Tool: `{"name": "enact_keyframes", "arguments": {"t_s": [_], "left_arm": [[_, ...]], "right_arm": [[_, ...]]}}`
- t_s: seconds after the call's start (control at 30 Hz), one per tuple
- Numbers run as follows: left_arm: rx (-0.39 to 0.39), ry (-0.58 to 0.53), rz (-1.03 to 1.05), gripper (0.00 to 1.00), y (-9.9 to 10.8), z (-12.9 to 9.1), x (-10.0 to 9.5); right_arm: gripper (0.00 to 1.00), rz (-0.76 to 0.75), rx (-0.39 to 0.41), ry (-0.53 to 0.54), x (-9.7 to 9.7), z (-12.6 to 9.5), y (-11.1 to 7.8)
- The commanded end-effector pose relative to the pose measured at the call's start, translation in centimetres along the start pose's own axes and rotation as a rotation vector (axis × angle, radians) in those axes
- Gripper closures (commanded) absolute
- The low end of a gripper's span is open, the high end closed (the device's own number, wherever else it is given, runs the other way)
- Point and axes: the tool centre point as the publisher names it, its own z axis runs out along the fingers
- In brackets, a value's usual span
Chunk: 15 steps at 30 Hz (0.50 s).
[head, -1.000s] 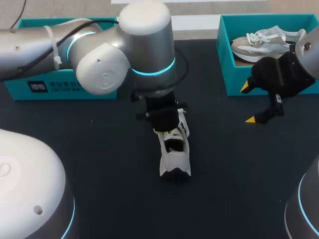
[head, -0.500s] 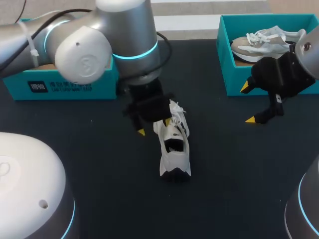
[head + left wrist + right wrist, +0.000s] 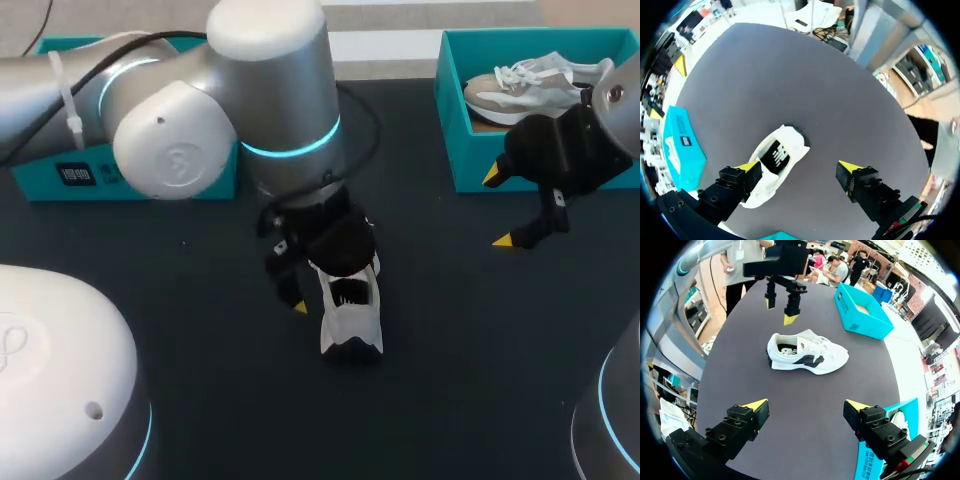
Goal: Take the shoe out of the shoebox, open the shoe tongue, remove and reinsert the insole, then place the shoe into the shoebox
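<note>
The shoe (image 3: 350, 315) stands on its sole on the bench (image 3: 450, 360), outside both boxes, with its long axis running from the heel, nearest the robot, away under the left arm. The left end effector (image 3: 799, 167) is held directly above it, fingers spread wide and nothing gripped. In the left wrist view the shoe is not centred in the gap: one finger (image 3: 747, 166) sits over its forepart, while the other hangs over bare bench beside the shoe. The dark insole (image 3: 775, 156) is seen lying in the opening just ahead of that finger.

The right end effector (image 3: 498, 208) is also wide open and empty, well off to the shoe's right near the shoebox (image 3: 450, 150). The left arm is judged far the nearer for the tongue and insole work.
</note>
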Motion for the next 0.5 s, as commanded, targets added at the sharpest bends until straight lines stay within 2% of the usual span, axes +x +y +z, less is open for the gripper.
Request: {"name": "enact_keyframes", "arguments": {"t_s": [0.03, 0.4, 0.5], "left_arm": [[0.05, -0.022, -0.805, 0.0, 0.1, 0.2, 0.4], [0.05, -0.022, -0.805, 0.0, 0.1, 0.2, 0.4], [0.053, -0.024, -0.834, 0.0, -1.0, 1.5, 0.7]], "right_arm": [[0.0, 0.001, 0.004, 0.0, 0.0, 0.2, 0.1], [0.0, 0.001, 0.004, 0.0, 0.0, 0.2, 0.1], [0.0, 0.001, 0.004, 0.0, 0.0, 0.2, 0.1]]}}
